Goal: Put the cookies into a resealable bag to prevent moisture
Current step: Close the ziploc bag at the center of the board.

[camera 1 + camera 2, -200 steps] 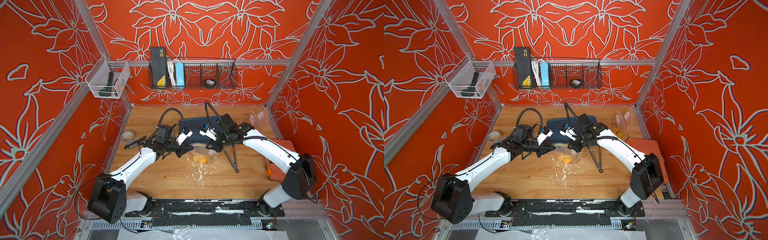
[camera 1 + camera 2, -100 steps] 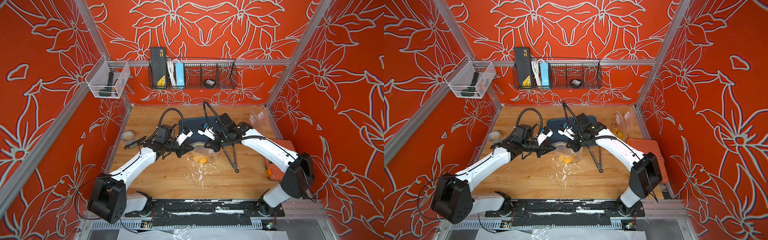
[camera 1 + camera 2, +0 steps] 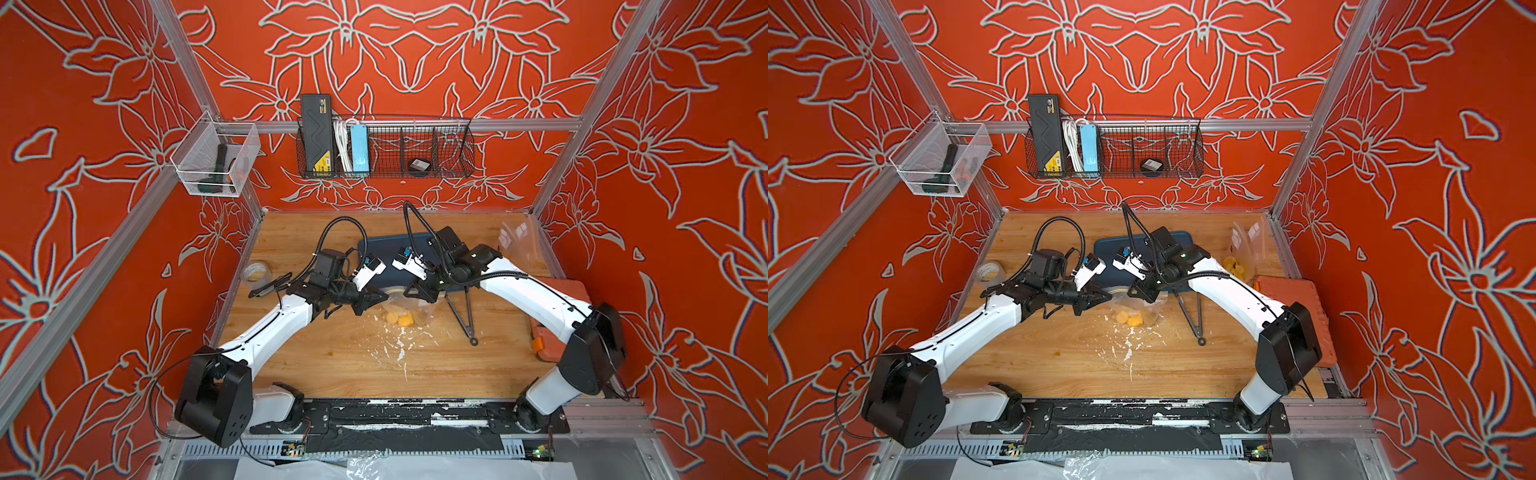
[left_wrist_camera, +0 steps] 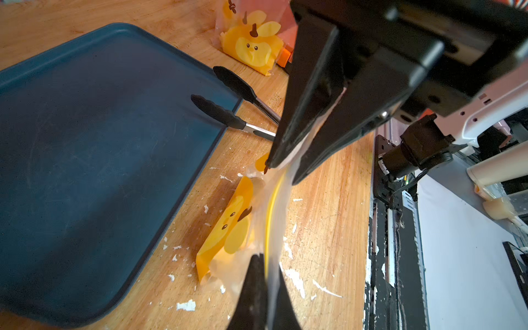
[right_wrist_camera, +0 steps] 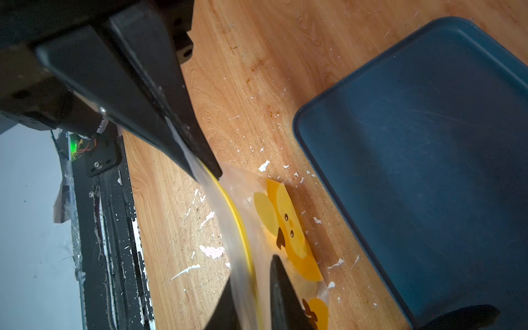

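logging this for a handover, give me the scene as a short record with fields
bag: clear, yellow zip strip, top edge held between both grippers, bottom on table
left gripper: shut on bag edge
right gripper: bag edge between its jaws, grip unclear
tray: blue, beside bag, visible part bare
tongs: lying by tray's corner
cookies: none clearly seen
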### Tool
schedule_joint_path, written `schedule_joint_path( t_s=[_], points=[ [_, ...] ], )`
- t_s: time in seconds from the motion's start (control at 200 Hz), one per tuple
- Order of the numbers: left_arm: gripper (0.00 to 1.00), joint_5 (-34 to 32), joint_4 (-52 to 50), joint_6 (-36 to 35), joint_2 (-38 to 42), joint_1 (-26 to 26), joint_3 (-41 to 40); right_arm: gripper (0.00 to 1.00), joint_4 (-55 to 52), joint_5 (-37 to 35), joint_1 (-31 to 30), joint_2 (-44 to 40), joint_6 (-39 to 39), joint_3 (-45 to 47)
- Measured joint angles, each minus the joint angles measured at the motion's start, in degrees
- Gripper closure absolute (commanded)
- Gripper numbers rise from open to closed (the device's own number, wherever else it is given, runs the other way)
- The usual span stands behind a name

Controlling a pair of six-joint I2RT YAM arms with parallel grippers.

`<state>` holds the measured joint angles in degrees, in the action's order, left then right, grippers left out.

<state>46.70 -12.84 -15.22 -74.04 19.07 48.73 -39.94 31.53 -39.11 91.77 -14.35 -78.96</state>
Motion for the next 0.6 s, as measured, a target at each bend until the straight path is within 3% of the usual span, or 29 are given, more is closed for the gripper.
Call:
schedule_joint_path(
  t_s=[0.07,0.27,0.31,0.435,0.505,0.56,0.596],
  points=[
    [1.00,0.0,0.0,0.0,0.0,0.0,0.0,1.00,0.5,0.1,-0.2,0.0,0.5,0.0],
    [1.00,0.1,-0.1,0.0,0.0,0.0,0.0,0.92,0.9,0.6,-0.4,0.8,0.5,-0.2],
    [1.00,0.1,-0.1,0.0,-0.1,0.0,0.0,1.00,1.2,0.6,-0.4,0.9,0.5,-0.2],
    [1.00,0.2,-0.1,0.0,-0.1,0.0,0.0,1.00,1.5,0.9,-0.4,1.2,0.8,-0.2],
    [1.00,0.3,-0.1,0.0,-0.1,0.0,0.0,0.79,1.5,1.0,-0.4,1.3,0.9,-0.2],
    [1.00,0.5,0.0,0.0,-0.2,0.0,0.0,0.79,2.0,1.0,-0.5,1.3,0.9,-0.2],
    [1.00,0.6,0.0,0.0,-0.2,0.0,0.0,0.86,2.6,1.0,-0.5,1.3,1.1,-0.2]
  ],
)
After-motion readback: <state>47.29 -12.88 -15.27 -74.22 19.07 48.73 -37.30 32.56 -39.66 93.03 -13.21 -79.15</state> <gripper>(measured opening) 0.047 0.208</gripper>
